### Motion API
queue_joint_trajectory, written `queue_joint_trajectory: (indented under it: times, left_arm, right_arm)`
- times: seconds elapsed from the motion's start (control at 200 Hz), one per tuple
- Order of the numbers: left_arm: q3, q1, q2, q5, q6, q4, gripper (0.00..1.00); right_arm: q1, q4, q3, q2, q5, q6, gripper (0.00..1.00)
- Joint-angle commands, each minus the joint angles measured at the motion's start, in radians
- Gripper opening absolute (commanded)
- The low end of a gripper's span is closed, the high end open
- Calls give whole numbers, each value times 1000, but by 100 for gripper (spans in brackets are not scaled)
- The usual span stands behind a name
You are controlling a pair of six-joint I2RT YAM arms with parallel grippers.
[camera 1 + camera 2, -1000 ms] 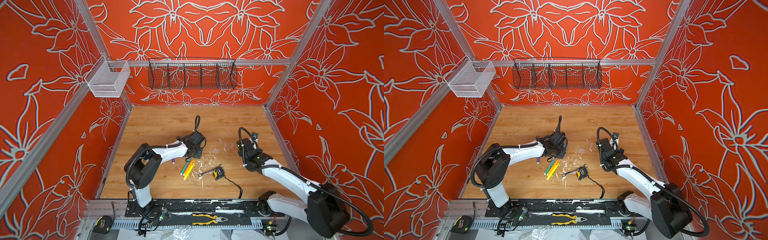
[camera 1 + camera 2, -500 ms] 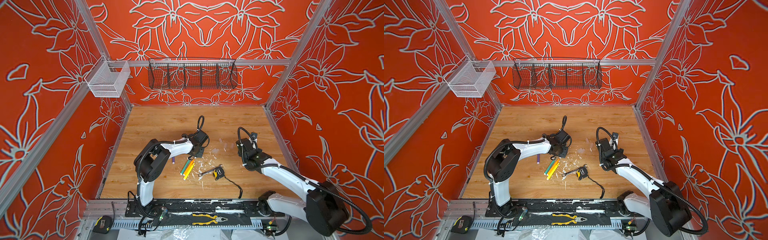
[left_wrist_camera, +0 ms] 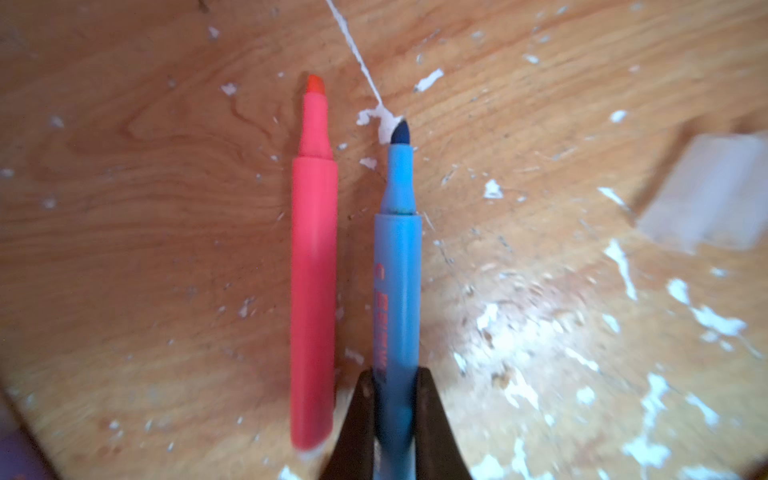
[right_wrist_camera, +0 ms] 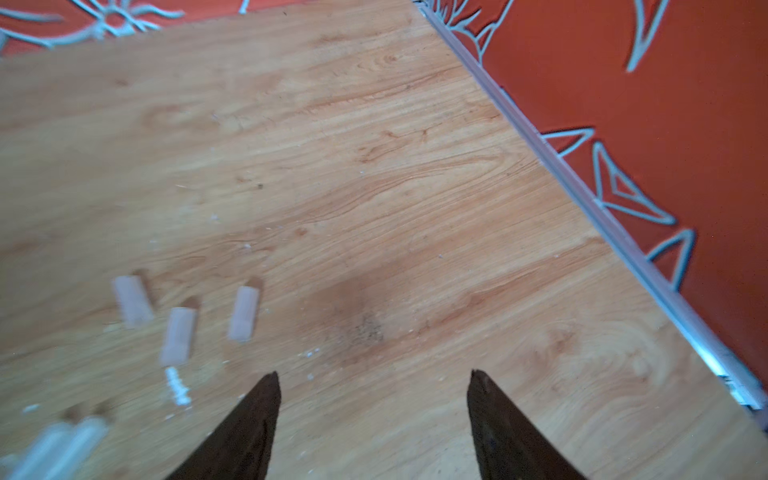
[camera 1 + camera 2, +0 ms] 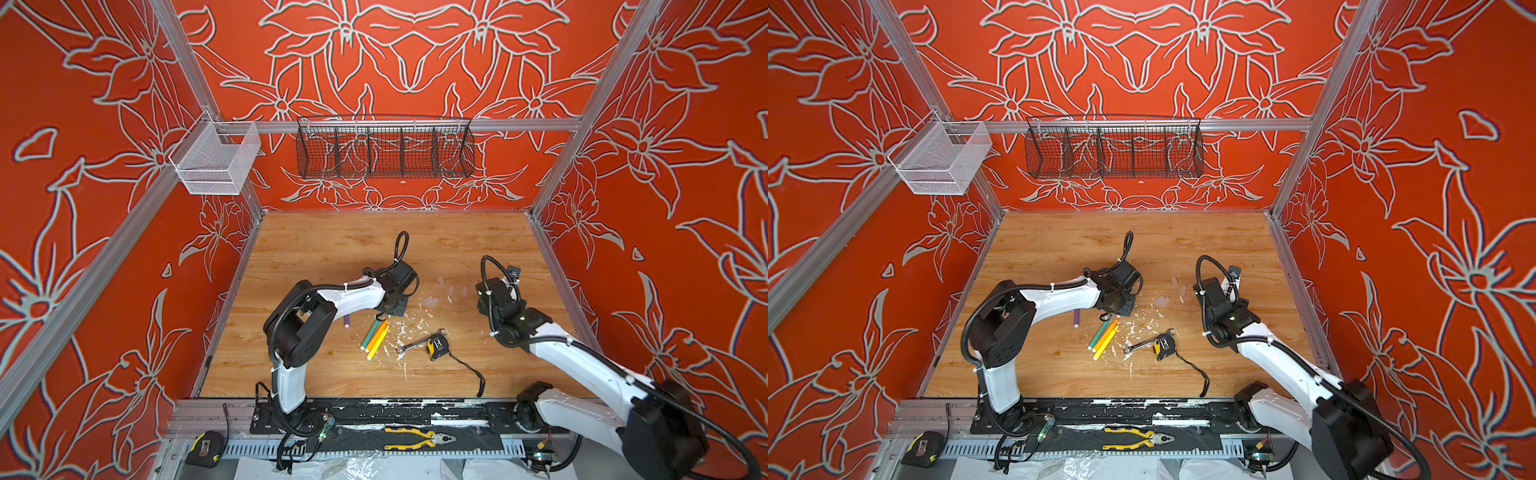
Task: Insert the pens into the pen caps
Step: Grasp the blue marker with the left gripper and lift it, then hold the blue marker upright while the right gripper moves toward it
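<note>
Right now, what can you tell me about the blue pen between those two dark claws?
The blue pen is a slim marker: smooth, plastic-looking light blue barrel with red lettering, narrower neck, dark blue felt tip, no cap. The left gripper is shut on its rear end. It runs parallel to the pink pen, close beside it, tip at a white fleck on the wooden table. The two pens do not touch.

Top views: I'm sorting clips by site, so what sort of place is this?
Probably a purpose-built robot test cell: two robot arms mounted at the front of a wooden tabletop, boxed in by red flower-patterned panels on aluminium framing, with a black wire basket hung behind.
</note>
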Motion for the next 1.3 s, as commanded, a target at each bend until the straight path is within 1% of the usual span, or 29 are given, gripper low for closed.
queue_joint_trajectory:
  times: [0.0,0.045,0.135,0.225,0.32,0.38,0.46,0.53,0.6,0.776,0.826,0.881,0.941,1.181,1.271,1.296]
  left_arm:
    - [-24,-23,-167,26,5,14,0]
    - [-37,-28,-209,51,8,27,0]
    - [-67,-40,-282,95,6,59,0]
    - [-106,-55,-338,145,5,107,0]
    - [-152,-71,-392,209,8,174,0]
    - [-185,-85,-426,238,5,222,0]
    - [-225,-99,-466,263,-3,273,0]
    - [-246,-107,-493,279,-9,301,0]
    - [-258,-113,-514,287,-10,311,0]
    - [-292,-127,-577,304,-8,330,0]
    - [-302,-130,-590,319,-9,342,0]
    - [-312,-132,-601,344,-8,362,0]
    - [-315,-133,-602,362,-10,373,0]
    - [-311,-144,-575,354,-11,375,0]
    - [-311,-144,-566,354,-12,386,0]
    - [-309,-144,-561,352,-11,387,0]
  right_arm:
    - [8,13,-25,-151,-223,90,73]
    - [10,78,-57,-225,-333,118,72]
    - [28,188,-92,-308,-492,174,73]
    - [58,268,-103,-339,-594,240,73]
    - [110,403,-128,-317,-675,296,73]
    - [167,477,-133,-283,-671,317,73]
    - [256,518,-104,-222,-621,299,73]
    - [284,537,-73,-167,-634,297,72]
    - [293,565,-61,-123,-641,305,71]
    - [299,628,-86,-65,-611,343,71]
    - [299,630,-76,-48,-623,342,68]
    - [299,633,-61,-27,-642,342,63]
    - [302,638,-49,-9,-656,346,59]
    - [306,649,-45,9,-650,363,52]
    - [308,645,-38,17,-655,366,47]
    - [308,645,-39,18,-654,367,44]
